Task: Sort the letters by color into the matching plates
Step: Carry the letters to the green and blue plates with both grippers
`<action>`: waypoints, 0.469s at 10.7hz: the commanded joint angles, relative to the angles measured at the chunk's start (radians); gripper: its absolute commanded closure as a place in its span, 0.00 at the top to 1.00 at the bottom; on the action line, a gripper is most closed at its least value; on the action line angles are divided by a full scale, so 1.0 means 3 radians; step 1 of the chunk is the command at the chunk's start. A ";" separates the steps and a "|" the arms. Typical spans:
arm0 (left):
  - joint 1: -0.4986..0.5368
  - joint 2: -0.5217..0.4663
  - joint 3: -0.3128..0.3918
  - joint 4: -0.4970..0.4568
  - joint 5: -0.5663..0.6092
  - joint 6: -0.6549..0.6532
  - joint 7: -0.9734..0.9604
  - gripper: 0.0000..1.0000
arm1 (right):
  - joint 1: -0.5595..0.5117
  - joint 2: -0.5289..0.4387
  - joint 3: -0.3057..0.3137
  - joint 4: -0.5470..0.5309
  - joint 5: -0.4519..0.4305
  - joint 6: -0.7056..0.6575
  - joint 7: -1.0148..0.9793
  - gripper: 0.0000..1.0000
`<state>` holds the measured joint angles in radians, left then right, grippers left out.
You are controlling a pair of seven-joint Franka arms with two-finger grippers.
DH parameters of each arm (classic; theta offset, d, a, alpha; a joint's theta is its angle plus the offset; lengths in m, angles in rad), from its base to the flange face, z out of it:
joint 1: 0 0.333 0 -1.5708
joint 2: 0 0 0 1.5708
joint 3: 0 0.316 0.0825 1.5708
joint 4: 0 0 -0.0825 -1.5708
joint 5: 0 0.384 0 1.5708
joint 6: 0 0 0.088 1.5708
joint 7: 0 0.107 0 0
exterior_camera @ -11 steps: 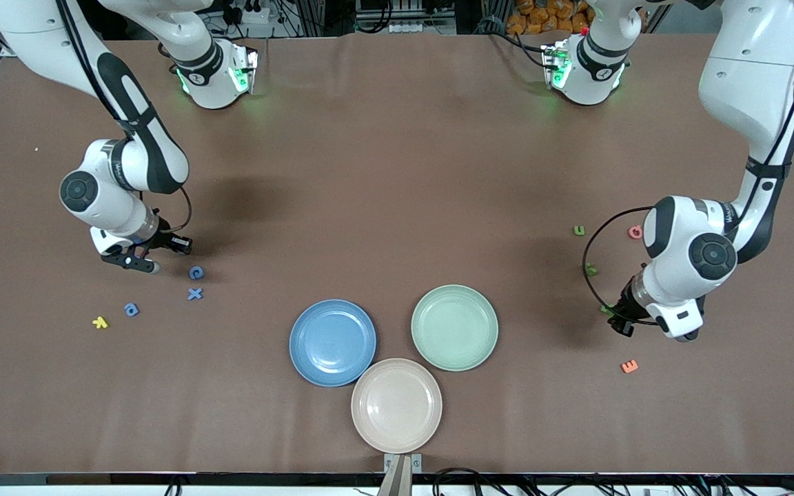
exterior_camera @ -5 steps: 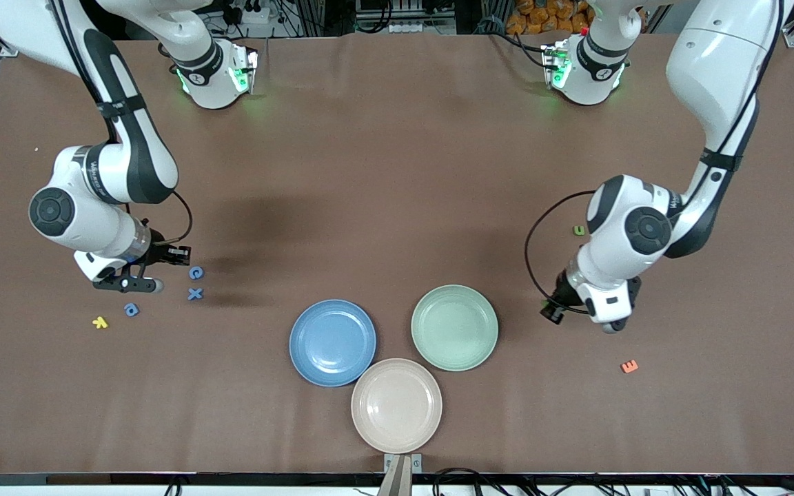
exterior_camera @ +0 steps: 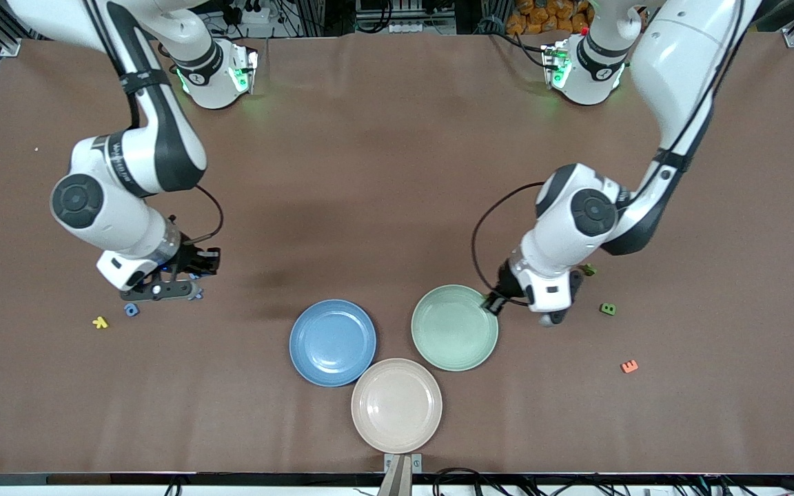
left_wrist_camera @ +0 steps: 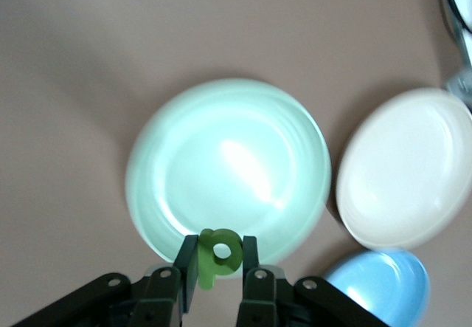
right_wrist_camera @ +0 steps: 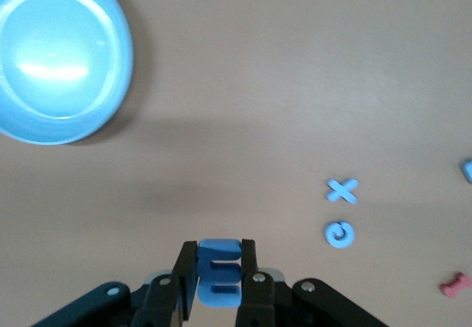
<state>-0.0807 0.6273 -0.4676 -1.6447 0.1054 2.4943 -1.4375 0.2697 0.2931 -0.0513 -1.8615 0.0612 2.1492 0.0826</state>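
Green letter in hand: I've got a green letter pinched in my left pincer, hanging right over the rim of the green plate at the edge toward the left arm's end of the surface.
Blue letter in hand: my right pincer is clamped on a blue letter, up over the cluster of loose letters toward the right arm's end, well apart from the blue plate.
Plates: blue, green and the beige-pink plate sit bunched together, the beige-pink one nearest the front camera. All three are bare, nothing delivered yet.
Loose blue: the right wrist view shows a blue X and a blue c side by side on the surface; the front view shows another small blue letter just beside the right pincer.
Loose green: one dark green block letter lies near the left arm, and a second green one peeks out next to the wrist.
Odd colours: a yellow letter and an orange letter lie nearer the front camera than their neighbours; a red piece shows at the edge of the right wrist view.
Progress: barely started, I'd say; first two letters airborne, green close to its drop, blue with a carry ahead, the rest waiting.
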 commanded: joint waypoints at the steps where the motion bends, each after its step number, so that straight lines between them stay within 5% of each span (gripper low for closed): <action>1: -0.0232 0.0409 0.0015 0.0385 -0.0106 0.0270 -0.0056 0.00 | 0.0322 0.0183 -0.0023 0.0369 0.0016 -0.0031 -0.0035 0.16; 4: -0.0202 0.0501 0.0015 0.0385 -0.0106 0.0429 -0.0035 0.00 | 0.0552 0.0495 -0.0028 0.0875 0.0005 -0.0026 -0.0030 0.13; 5: -0.0156 0.0501 0.0040 0.0405 -0.0106 0.0429 -0.0005 0.25 | 0.0604 0.0617 -0.0023 0.1039 0.0016 -0.0026 -0.0025 0.13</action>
<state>-0.1453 0.7648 -0.4626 -1.5515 0.0907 2.6128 -1.4508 0.4213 0.3735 -0.0509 -1.6968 0.0604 2.1543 0.0827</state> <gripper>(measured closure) 0.727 0.722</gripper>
